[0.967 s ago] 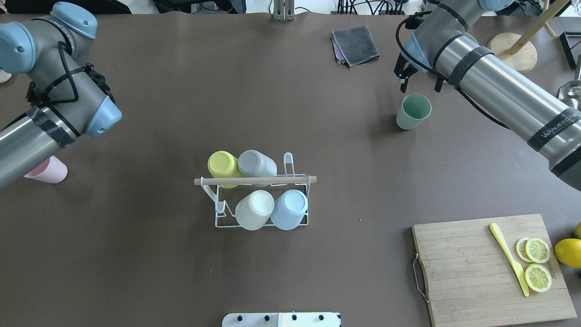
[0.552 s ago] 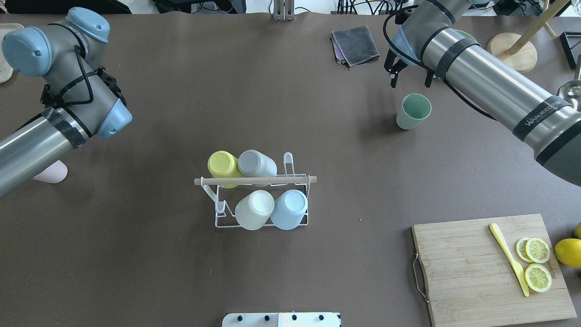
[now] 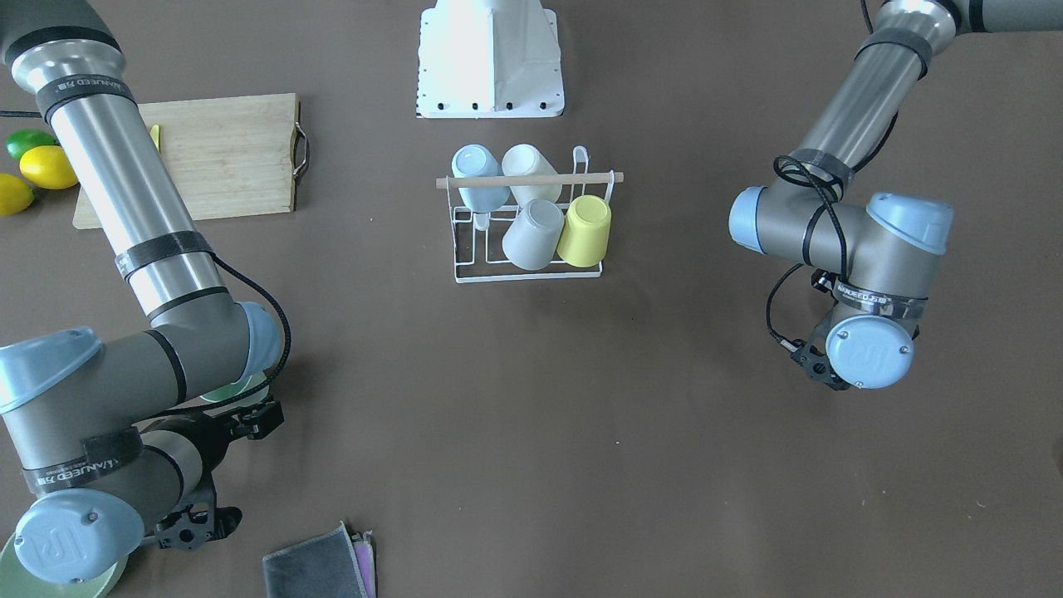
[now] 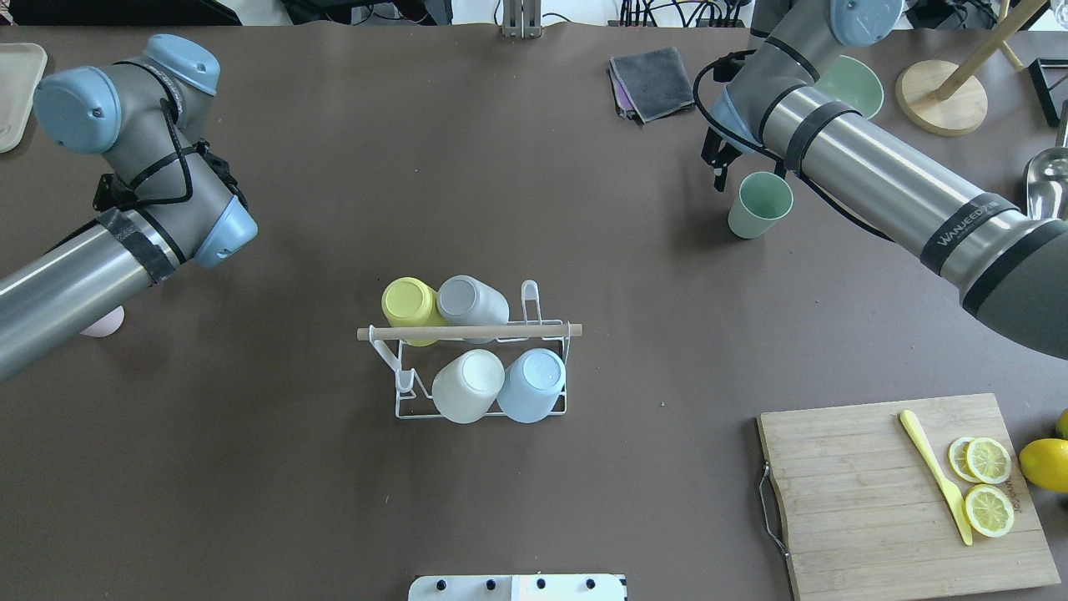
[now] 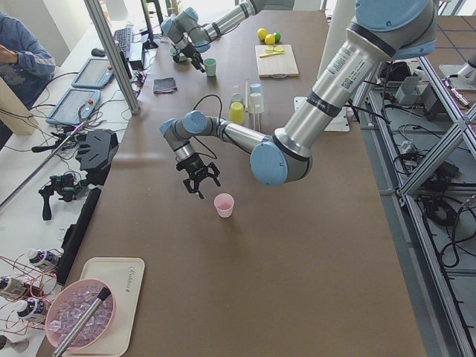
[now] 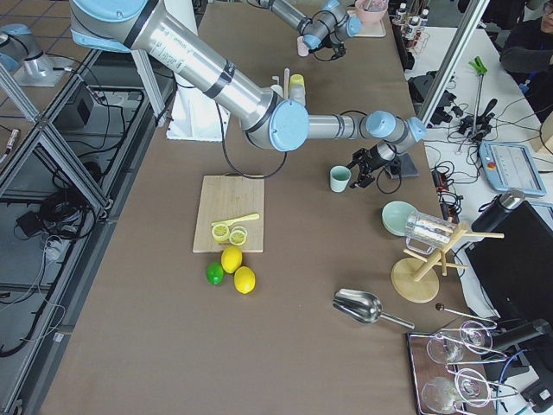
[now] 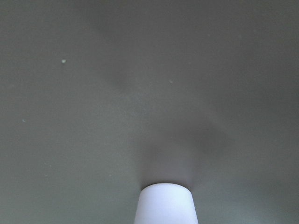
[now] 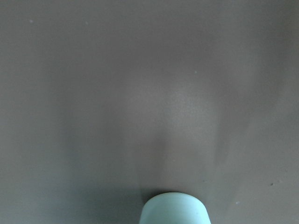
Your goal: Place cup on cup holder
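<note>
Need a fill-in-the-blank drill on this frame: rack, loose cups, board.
The cup holder carries ____ cups.
The green cup beside the right hand stands ____, mouth up.
The pink cup stands nearest the robot's ____ arm.
On the cutting board, the yellow knife lies beside ____ slices.
Missing: four; upright; left; lemon.

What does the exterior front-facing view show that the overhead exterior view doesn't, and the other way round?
Only front-facing: a green lime beside the lemons. Only overhead: the green cup fully in the clear, the lemon slices on the cutting board, and an edge of the pink cup. Both: the cup holder carrying four cups, and the dark cloth.
</note>
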You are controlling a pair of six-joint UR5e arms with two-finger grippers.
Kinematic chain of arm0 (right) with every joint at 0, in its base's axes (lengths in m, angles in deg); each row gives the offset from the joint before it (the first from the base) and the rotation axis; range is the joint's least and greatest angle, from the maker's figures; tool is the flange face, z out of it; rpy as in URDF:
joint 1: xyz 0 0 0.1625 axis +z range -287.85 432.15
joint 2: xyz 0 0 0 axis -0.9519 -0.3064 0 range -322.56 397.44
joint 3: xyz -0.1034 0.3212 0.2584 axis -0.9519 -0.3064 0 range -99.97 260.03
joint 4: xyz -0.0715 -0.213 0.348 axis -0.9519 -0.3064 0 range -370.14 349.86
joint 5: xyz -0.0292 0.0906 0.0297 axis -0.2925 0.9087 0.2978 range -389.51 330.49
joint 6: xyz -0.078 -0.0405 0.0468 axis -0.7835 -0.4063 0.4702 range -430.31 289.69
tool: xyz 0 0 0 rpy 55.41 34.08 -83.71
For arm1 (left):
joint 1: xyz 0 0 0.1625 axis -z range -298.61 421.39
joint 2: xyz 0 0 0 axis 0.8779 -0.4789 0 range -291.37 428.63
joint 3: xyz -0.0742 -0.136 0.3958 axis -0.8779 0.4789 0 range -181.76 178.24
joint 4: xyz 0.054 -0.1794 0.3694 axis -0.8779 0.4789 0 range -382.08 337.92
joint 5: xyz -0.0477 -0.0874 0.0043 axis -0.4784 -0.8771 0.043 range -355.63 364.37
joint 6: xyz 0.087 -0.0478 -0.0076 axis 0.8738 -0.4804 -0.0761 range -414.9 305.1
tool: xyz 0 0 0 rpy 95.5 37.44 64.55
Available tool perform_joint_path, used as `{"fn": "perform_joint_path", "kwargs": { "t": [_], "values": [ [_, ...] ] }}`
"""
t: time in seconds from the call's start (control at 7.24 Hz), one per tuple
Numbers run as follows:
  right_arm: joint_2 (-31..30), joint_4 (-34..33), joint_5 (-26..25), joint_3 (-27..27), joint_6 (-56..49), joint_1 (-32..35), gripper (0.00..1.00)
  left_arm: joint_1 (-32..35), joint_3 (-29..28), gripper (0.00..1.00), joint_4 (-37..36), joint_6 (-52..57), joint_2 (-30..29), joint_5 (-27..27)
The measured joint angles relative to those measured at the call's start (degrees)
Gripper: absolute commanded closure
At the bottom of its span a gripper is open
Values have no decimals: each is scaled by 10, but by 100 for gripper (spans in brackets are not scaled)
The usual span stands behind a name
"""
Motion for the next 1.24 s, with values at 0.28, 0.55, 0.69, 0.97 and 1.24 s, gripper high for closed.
{"fn": "perform_joint_path", "kwargs": {
  "t": [0.28, 0.55, 0.69, 0.97, 1.24],
  "values": [
    [6, 0, 3, -21, -10, 1, 0, -18, -4, 7, -12, 0, 3, 10],
    [20, 0, 10, -62, -18, 4, 0, -30, -6, 7, -38, 1, 4, 40],
    [33, 0, 19, -89, -24, 5, 0, -36, -6, 7, -46, 1, 7, 52],
    [56, 0, 26, -134, -30, 6, 0, -45, -6, 4, -56, 1, 12, 71],
    [73, -1, 27, -165, -42, 6, 0, -55, -7, 3, -59, 2, 13, 100]
  ]
}}
